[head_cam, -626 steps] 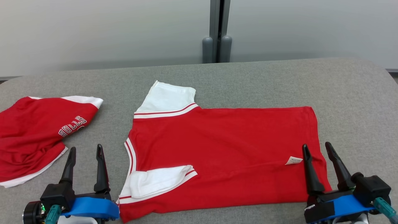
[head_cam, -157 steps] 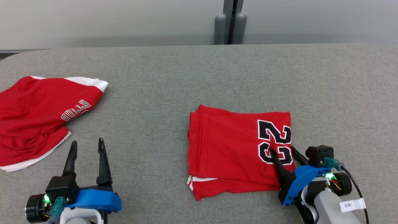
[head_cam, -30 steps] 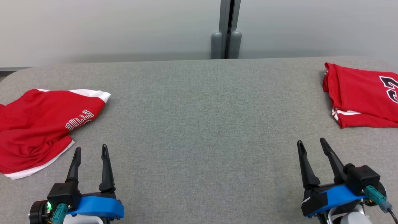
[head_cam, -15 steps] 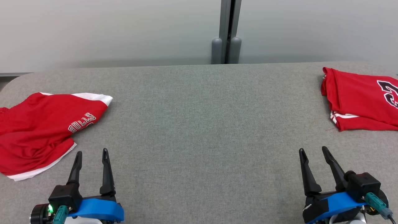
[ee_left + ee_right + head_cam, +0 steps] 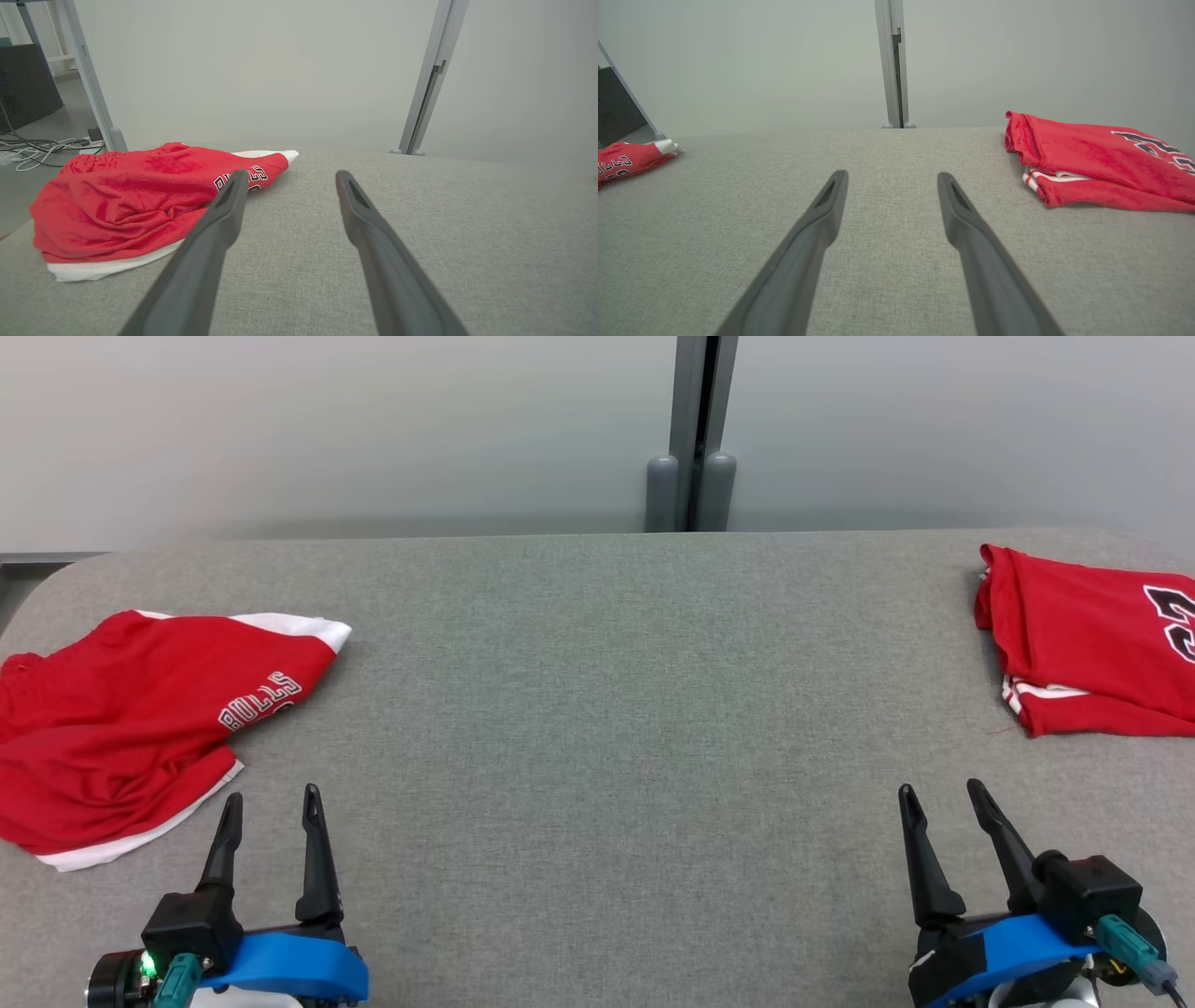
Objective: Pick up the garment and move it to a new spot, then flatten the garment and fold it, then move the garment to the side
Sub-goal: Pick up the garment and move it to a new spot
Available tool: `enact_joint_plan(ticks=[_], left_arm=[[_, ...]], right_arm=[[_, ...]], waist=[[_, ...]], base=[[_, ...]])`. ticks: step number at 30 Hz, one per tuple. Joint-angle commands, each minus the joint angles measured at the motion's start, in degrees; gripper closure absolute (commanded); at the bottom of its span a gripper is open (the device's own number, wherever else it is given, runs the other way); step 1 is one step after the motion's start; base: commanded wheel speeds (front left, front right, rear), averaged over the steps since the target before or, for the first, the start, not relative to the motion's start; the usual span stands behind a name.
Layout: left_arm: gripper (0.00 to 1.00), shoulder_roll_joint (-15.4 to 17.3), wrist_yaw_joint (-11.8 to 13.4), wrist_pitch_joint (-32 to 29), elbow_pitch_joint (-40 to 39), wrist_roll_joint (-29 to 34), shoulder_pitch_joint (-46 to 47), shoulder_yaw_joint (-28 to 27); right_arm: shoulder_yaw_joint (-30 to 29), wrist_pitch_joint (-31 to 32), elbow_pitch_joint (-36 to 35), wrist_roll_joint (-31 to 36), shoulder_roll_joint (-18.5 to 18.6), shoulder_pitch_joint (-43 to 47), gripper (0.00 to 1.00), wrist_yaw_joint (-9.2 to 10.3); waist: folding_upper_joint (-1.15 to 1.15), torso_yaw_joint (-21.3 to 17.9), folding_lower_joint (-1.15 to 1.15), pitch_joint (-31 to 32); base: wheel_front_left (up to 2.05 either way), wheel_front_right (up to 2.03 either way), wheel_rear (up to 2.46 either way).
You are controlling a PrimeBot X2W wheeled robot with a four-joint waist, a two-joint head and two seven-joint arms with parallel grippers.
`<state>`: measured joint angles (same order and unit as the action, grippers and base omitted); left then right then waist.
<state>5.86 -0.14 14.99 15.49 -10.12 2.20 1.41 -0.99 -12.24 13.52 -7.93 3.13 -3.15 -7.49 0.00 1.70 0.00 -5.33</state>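
The folded red garment [image 5: 1083,653] with black numerals lies at the far right of the grey table [image 5: 616,709]; the right wrist view has the folded garment [image 5: 1092,161] to the right of the fingers. My right gripper [image 5: 941,793] stands open near the front right edge, short of the garment and touching nothing. My left gripper [image 5: 271,800] stands open at the front left, empty, next to a crumpled pair of red shorts [image 5: 140,719] with white trim and "BULLS" lettering. In the left wrist view the shorts [image 5: 135,196] lie to the left of the left gripper [image 5: 289,175].
A grey post [image 5: 693,439] rises behind the table's far edge against a pale wall. Past the table's left end, the left wrist view shows a metal frame leg [image 5: 91,79] and cables [image 5: 37,149] on the floor.
The camera has shifted a little, so both garments sit slightly further right in the head view. Neither gripper nor garment has moved on the table.
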Motion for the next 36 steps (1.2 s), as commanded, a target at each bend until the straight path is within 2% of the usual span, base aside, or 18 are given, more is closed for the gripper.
enact_joint_plan(ticks=[1,14,20,36], left_arm=[[0.00,0.3,-0.3,0.3,0.1,-0.3,-0.2,0.0],[0.00,0.5,0.0,0.3,0.1,-0.6,-0.8,-0.9],[0.00,0.2,1.2,0.2,-0.9,-0.6,-2.0,-0.8],[0.00,1.1,1.9,0.2,-1.5,-1.9,-2.4,-2.3]], right_arm=[[-0.1,0.0,0.0,0.4,-0.2,0.9,0.00,-0.01],[1.4,0.3,0.8,-0.3,-0.2,1.1,0.00,-0.01],[1.9,0.4,1.0,-0.3,-0.2,1.2,0.00,-0.01],[2.4,0.5,0.9,0.1,-0.2,0.3,0.00,-0.01]], waist=[[0.00,0.1,0.00,0.1],[0.00,6.3,0.00,1.1],[0.00,10.3,0.00,1.2],[0.00,21.3,0.00,-0.1]], base=[[0.00,0.00,0.00],[0.00,0.00,0.00],[0.00,0.00,0.00],[0.00,0.00,0.00]])
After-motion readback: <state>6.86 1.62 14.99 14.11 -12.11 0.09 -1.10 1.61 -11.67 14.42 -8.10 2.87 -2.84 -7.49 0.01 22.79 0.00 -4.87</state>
